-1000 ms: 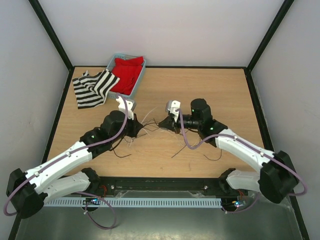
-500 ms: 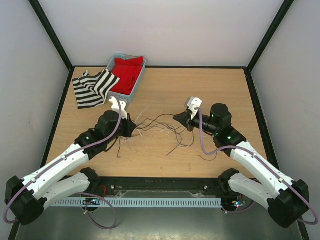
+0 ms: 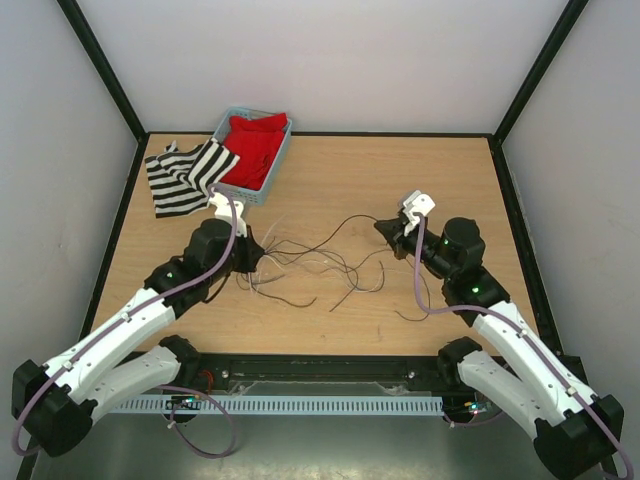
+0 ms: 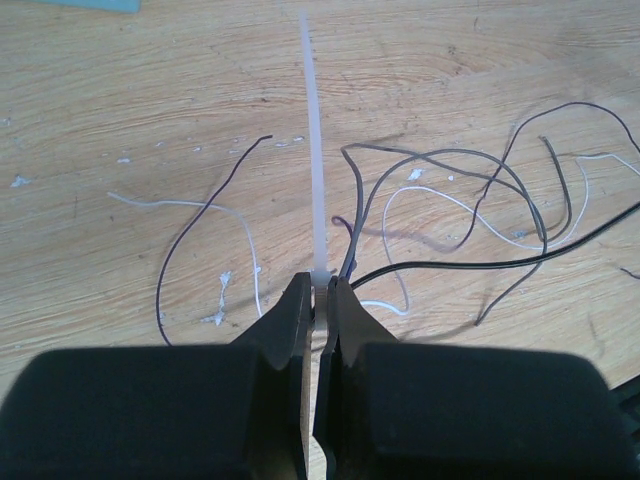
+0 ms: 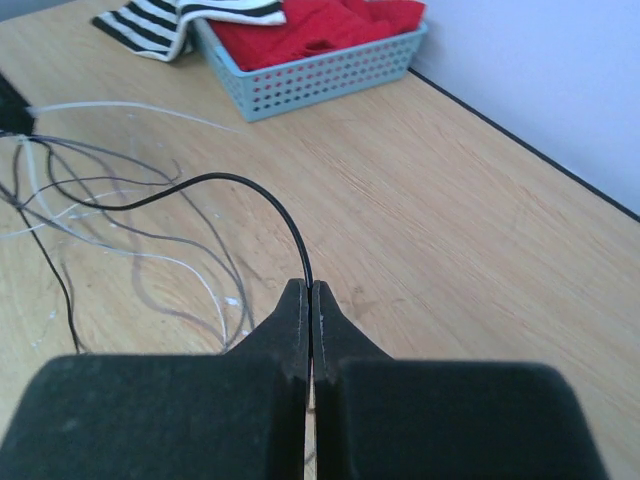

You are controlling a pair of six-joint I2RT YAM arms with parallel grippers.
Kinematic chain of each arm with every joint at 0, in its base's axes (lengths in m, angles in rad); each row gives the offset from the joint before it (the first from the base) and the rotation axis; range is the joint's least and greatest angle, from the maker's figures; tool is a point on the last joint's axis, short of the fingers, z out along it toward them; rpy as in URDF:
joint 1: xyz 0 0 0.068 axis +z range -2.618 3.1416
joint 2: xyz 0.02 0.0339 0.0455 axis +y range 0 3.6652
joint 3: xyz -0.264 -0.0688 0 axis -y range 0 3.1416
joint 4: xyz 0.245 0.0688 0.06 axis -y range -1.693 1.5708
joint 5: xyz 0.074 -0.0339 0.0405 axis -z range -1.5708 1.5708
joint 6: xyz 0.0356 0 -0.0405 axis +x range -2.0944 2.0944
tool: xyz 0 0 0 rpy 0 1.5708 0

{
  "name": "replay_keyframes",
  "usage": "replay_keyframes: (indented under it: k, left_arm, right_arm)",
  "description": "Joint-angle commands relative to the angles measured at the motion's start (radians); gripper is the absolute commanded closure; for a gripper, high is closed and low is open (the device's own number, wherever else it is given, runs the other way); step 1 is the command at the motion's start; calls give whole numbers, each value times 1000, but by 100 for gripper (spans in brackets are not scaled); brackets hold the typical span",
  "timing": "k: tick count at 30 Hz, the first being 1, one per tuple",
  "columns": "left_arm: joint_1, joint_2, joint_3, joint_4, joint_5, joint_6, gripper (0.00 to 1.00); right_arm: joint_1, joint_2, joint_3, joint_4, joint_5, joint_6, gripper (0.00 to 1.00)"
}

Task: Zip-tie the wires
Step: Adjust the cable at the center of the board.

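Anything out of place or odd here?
The striped cloth drapes out of the basket onto the table. The wires fan out from the left jaws, held above the table, one pinched in the right jaws, a zip tie in the left jaws. Nothing damaged.

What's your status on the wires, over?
Left tool shut on zip tie. Right tool shut on one black wire. Wires gathered at left tool, held above table, fanning out. Basket far back, nothing in the way.

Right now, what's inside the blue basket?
Red cloth fills the basket, bunched above its rim. A striped cloth overlaps one edge. The basket's floor and anything beneath the red cloth are covered, so I cannot tell what else is there.
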Motion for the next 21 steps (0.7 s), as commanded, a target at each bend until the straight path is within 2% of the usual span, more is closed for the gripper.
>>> replay_keyframes:
  k: [1, 9, 15, 21]
  left_arm:
    - [19, -14, 11, -21, 9, 9, 100]
    - [44, -13, 16, -37, 15, 16, 100]
    - [66, -17, 20, -42, 35, 19, 100]
    - [82, -15, 21, -42, 45, 22, 100]
  right_arm:
    - [-18, -15, -19, -16, 149, 50, 100]
    - [-66, -25, -41, -27, 368, 132, 100]
    - [-171, -14, -60, -41, 381, 205, 100]
    - [-210, 13, -61, -58, 392, 213, 100]
